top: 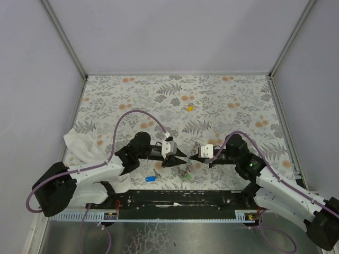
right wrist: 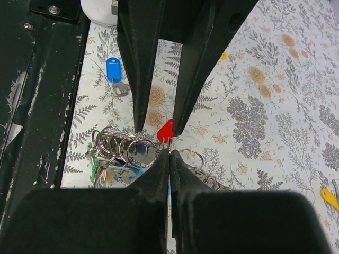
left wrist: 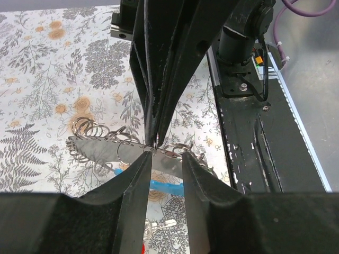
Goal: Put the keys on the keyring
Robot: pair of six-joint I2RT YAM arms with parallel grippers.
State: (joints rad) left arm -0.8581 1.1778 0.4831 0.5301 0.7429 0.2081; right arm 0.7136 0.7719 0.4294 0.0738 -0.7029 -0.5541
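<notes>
The keyring (top: 185, 172) hangs in the air near the table's front edge as a bunch of metal rings (right wrist: 122, 151) with a light-blue end piece (right wrist: 124, 172) and a green key (right wrist: 95, 169). My right gripper (right wrist: 169, 151) is shut on a thin ring of it; the coils also show in the left wrist view (left wrist: 90, 129). My left gripper (left wrist: 167, 156) faces it tip to tip, jaws apart and empty. A red key (right wrist: 166, 129) lies on the table under the left fingers. A blue key (top: 150, 178) lies to the left. A yellow key (top: 189, 108) lies farther back.
A crumpled white cloth (top: 79, 145) lies at the left edge beside the left arm. The black base rail (top: 180, 198) runs along the near edge in front of the keyring. Grey walls enclose the flowered table cover (top: 238, 100).
</notes>
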